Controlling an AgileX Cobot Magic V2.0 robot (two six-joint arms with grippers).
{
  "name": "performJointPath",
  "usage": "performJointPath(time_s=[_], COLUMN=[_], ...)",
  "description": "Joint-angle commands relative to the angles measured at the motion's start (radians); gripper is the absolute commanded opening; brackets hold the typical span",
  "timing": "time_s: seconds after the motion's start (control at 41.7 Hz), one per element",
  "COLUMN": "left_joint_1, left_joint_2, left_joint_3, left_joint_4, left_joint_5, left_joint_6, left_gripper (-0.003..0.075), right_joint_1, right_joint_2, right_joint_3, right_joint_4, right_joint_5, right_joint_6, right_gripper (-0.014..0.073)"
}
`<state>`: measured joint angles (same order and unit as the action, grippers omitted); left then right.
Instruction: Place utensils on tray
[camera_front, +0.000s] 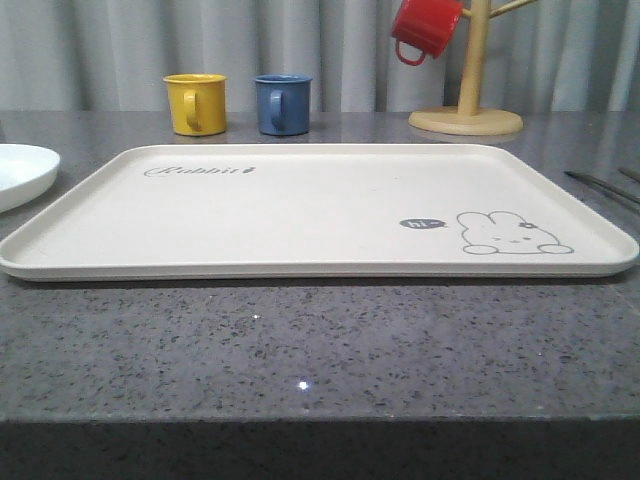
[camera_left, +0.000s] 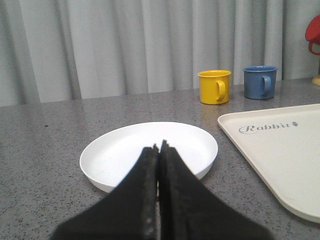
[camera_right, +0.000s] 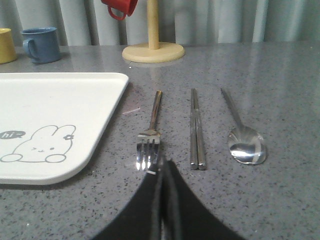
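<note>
The cream tray (camera_front: 300, 215) with a bunny drawing lies in the middle of the grey table, with nothing on it; its corner (camera_right: 60, 105) also shows in the right wrist view. Right of it, on the table, lie a silver fork (camera_right: 151, 132), a pair of chopsticks (camera_right: 196, 127) and a spoon (camera_right: 242, 135), side by side; thin ends of the utensils (camera_front: 602, 186) show at the front view's right edge. My right gripper (camera_right: 164, 162) is shut and empty, its tips just short of the fork's tines. My left gripper (camera_left: 159, 147) is shut and empty, over the white plate's near rim.
A round white plate (camera_left: 120, 150) sits left of the tray. A yellow mug (camera_front: 195, 103) and a blue mug (camera_front: 282, 103) stand behind the tray. At the back right a wooden mug stand (camera_front: 466, 110) holds a red mug (camera_front: 425, 28). Curtains hang behind the table.
</note>
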<state>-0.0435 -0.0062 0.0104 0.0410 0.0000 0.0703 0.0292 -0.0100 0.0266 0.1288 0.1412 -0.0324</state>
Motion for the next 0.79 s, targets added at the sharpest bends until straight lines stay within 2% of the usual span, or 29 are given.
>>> performJointPath(time_s=[0.0, 0.431, 0.623, 0.767], left_joint_1=[0.002, 0.002, 0.002, 0.002], left_joint_2=[-0.023, -0.023, -0.023, -0.023], left_joint_3=[-0.003, -0.003, -0.003, -0.007], left_joint_4=[-0.009, -0.009, -0.009, -0.009], left_joint_5=[-0.079, -0.079, -0.079, -0.130], left_joint_6=[0.000, 0.000, 0.000, 0.000], left_gripper=[-0.0018, -0.0018, -0.0018, -0.0018], right_joint_1=[-0.005, -0.005, -0.005, -0.005], right_joint_2=[-0.017, -0.017, -0.017, -0.017], right_joint_3=[0.000, 0.000, 0.000, -0.018], right_joint_4=[-0.006, -0.006, -0.006, 0.035], right_joint_5=[-0.086, -0.088, -0.135, -0.158], right_joint_6=[-0.005, -0.005, -0.005, -0.005], right_gripper=[-0.0069, -0.0069, -0.0069, -0.0069])
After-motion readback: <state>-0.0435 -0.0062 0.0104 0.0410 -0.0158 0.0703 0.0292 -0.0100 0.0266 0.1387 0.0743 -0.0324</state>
